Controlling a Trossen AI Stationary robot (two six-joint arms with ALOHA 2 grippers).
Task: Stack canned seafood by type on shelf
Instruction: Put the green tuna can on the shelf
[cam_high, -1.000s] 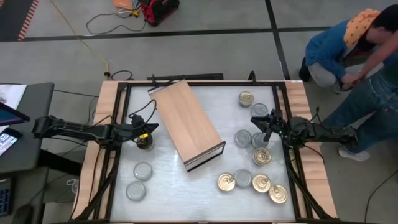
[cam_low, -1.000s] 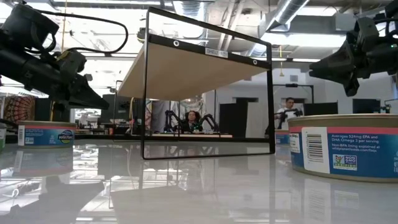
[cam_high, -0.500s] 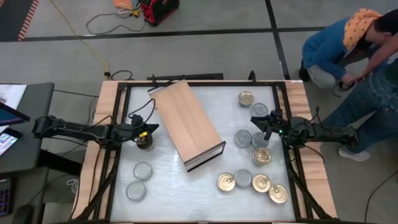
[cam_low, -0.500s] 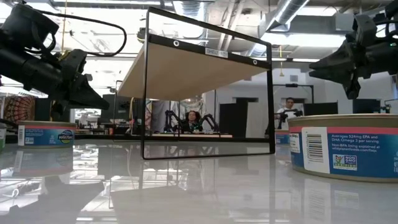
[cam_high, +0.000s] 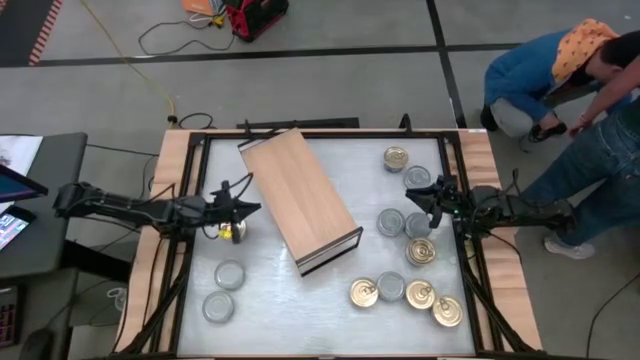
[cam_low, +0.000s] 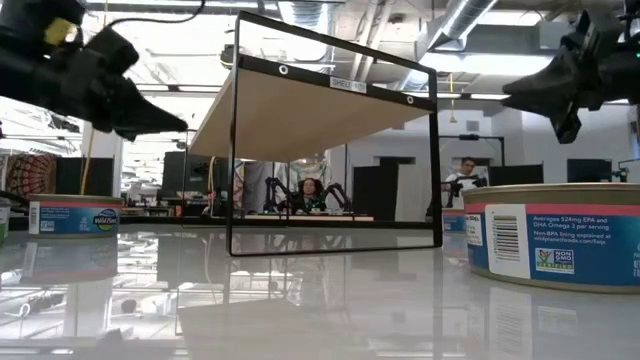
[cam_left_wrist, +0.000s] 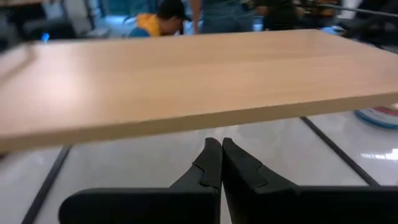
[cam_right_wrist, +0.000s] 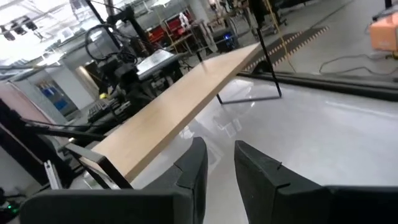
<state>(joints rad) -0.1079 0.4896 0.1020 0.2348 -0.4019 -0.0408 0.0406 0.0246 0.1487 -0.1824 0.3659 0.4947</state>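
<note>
The shelf (cam_high: 300, 198) is a long light-wood board lying slantwise in the middle of the table, its dark-framed open end (cam_low: 335, 150) toward the near edge. Canned seafood lies flat on the table: two silver-topped tins (cam_high: 230, 273) at the near left, and several silver and gold ones (cam_high: 420, 251) on the right. My left gripper (cam_high: 256, 208) hovers shut beside the shelf's left side (cam_left_wrist: 186, 87), touching nothing. A small round thing, perhaps a tin (cam_high: 231, 232), lies partly hidden under it. My right gripper (cam_high: 409, 193) hovers over the right-hand tins, open, with nothing between its fingers (cam_right_wrist: 193, 165).
A dark metal frame (cam_high: 190, 240) runs round the white tabletop inside a wooden rim. A big tin (cam_low: 560, 235) stands close in the low view. People crouch beyond the table's far right corner (cam_high: 560, 70). Bare tabletop lies between the shelf and the tins.
My left gripper has risen from just above the table and rolled about its own axis, staying shut beside the shelf. The shelf and the tins have kept their places.
</note>
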